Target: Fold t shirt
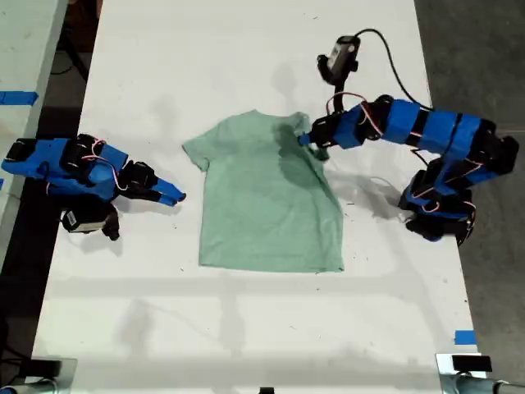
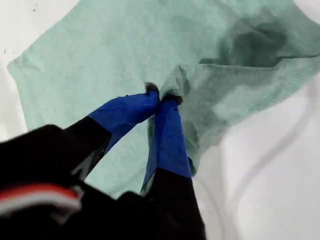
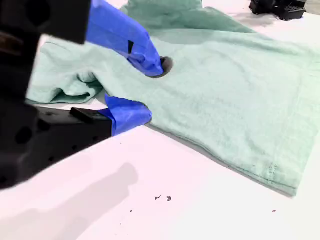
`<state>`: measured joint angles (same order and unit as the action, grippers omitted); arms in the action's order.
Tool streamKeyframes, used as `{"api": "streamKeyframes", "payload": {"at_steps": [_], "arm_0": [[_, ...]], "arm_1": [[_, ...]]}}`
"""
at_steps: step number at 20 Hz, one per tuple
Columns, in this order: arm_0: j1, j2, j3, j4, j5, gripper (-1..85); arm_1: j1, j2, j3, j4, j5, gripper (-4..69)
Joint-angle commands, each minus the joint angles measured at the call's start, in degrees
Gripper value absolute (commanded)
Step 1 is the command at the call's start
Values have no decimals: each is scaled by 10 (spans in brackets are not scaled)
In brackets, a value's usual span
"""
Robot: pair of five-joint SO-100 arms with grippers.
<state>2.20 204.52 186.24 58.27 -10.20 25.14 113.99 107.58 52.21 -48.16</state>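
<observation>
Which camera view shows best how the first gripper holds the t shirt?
The first wrist view: my first gripper is shut on a raised fold of the t shirt, seen close. The exterior view shows that pinch small, at the sleeve on its right. The second wrist view shows only my second gripper, open at the other edge.

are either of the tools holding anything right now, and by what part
My first tool pinches the t shirt by a bunched sleeve-side edge. My second tool is open, holding nothing.
</observation>
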Motion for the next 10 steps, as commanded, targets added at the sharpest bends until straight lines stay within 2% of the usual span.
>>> {"api": "streamKeyframes", "payload": {"at_steps": [1, 2, 4, 7, 9, 10], "arm_0": [[4, 4, 24, 0, -4, 115], [4, 4, 24, 0, -4, 115], [4, 4, 24, 0, -4, 115], [4, 4, 24, 0, -4, 115], [4, 4, 24, 0, -4, 115], [4, 4, 24, 0, -4, 115]], "arm_1": [[-71, -86, -88, -59, -1, 27], [-91, -129, -126, -56, -5, 140], [-102, -175, -205, 0, -11, 252], [-66, -116, -253, 120, 2, 262], [-33, -10, -215, 206, 34, 249], [-23, 72, -153, 221, 52, 228]]}}
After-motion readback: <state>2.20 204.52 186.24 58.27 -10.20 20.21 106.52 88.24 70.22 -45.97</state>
